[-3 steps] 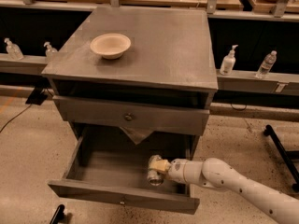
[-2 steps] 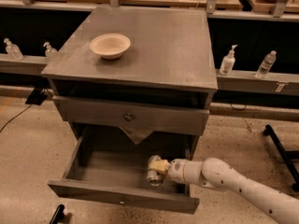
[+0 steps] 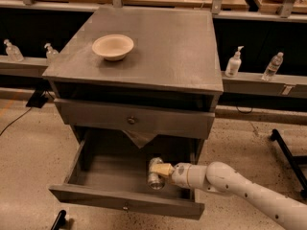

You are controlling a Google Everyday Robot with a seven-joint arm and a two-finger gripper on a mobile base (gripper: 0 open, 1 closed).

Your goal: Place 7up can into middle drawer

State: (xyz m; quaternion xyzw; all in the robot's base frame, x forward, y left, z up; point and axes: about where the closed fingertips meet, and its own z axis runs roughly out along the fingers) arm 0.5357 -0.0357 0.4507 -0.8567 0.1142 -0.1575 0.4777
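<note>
The 7up can [image 3: 155, 174], silvery with shiny metal ends, stands upright inside the open middle drawer [image 3: 123, 200], at the right side of its grey floor. My gripper [image 3: 161, 170] reaches into the drawer from the right on a white arm. Its tan fingers [image 3: 166, 169] are opening around the can's upper part. The can's base is at or just above the drawer floor; I cannot tell if it touches. The drawer is pulled far out, with a tiny knob on its front panel.
The closed upper drawer front [image 3: 131, 120] with a brassy knob overhangs the back of the open drawer. A cream bowl [image 3: 112, 47] sits on the cabinet top. Pump bottles [image 3: 234, 62] stand on side ledges. A black frame leg [image 3: 288, 152] lies on the floor at right.
</note>
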